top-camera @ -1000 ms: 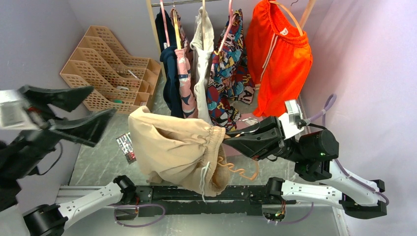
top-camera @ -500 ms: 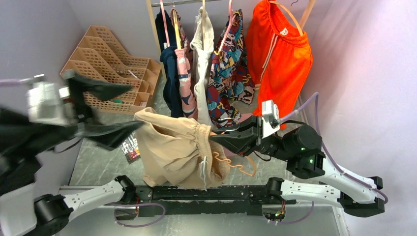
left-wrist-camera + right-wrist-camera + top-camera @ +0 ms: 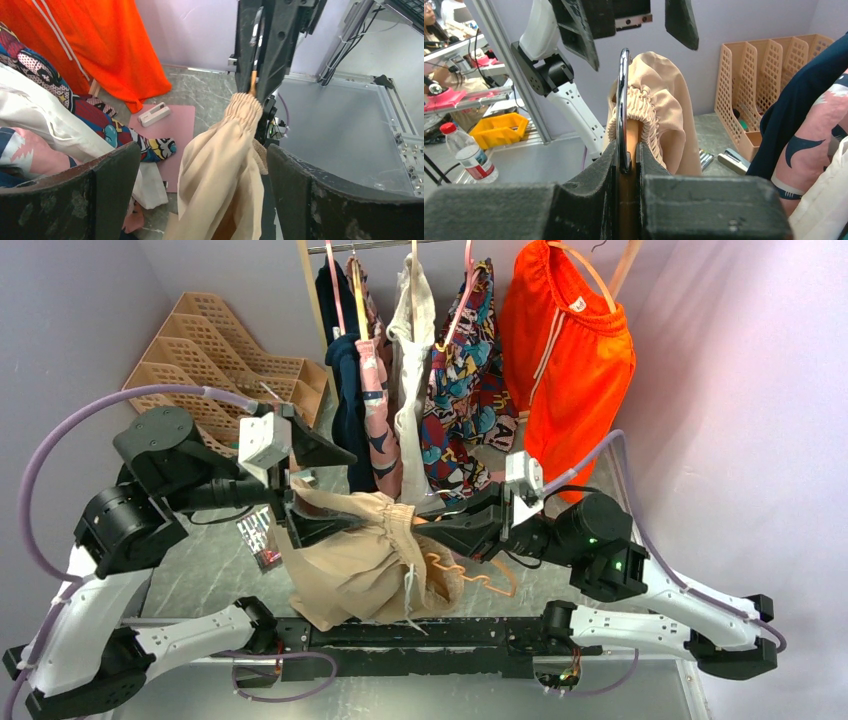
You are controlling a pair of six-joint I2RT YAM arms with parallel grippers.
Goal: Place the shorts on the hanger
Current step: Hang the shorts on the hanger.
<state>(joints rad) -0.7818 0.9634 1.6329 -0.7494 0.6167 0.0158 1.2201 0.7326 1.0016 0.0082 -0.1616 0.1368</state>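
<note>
Soft beige shorts hang in loose folds just ahead of the right gripper. Their gathered elastic waistband bunches at its fingertips, and the legs droop downward. That gripper is clamped on the slim orange-tan hanger, whose long axis points straight out toward the left gripper. Fabric hides only one end of the hanger. The left gripper's fingers are spread wide, with the shorts between them.

Matt, gathered cloth shorts; hanger hook (glossy metal).
</note>
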